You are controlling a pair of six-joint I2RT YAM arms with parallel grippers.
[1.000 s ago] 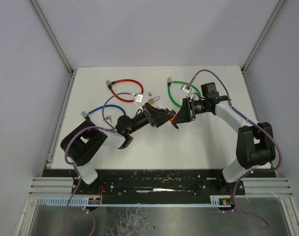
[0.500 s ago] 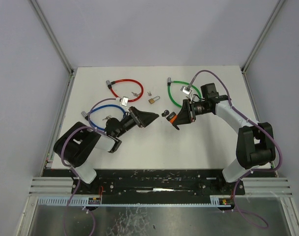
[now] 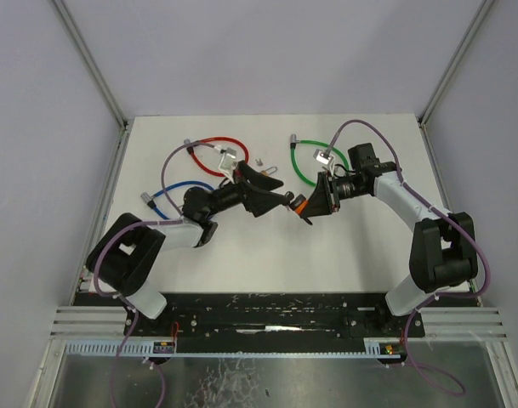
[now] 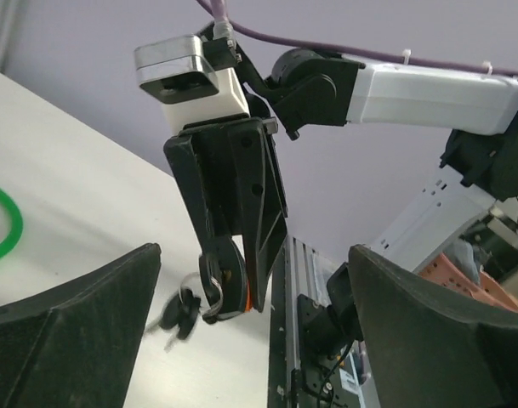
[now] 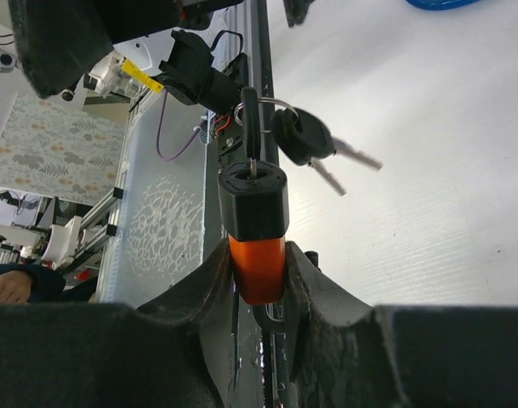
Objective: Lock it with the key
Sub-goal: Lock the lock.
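Note:
My right gripper (image 5: 257,255) is shut on an orange padlock with a black end cap (image 5: 254,204), held above the table. A black-headed key (image 5: 250,115) stands in the cap. From its ring hang two more keys (image 5: 310,140), blurred. In the top view the right gripper (image 3: 306,206) holds the padlock (image 3: 300,205) mid-table, with the key bunch (image 3: 288,197) on its left. My left gripper (image 3: 276,193) faces it, open, a little apart from the keys. In the left wrist view the left gripper (image 4: 252,255) is wide open and holds nothing. The padlock (image 4: 229,285) and keys (image 4: 182,310) show between its fingers (image 4: 80,331).
A red cable lock (image 3: 209,155), a blue cable lock (image 3: 169,192) and a green cable lock (image 3: 298,163) lie on the white table (image 3: 241,246) behind the arms. A small brass padlock (image 3: 272,170) and loose small keys (image 3: 259,161) lie near the left gripper.
My left gripper let go at the key, drew back left, then came forward again with its jaws wider open. The right gripper has kept hold of the padlock and hardly moved.

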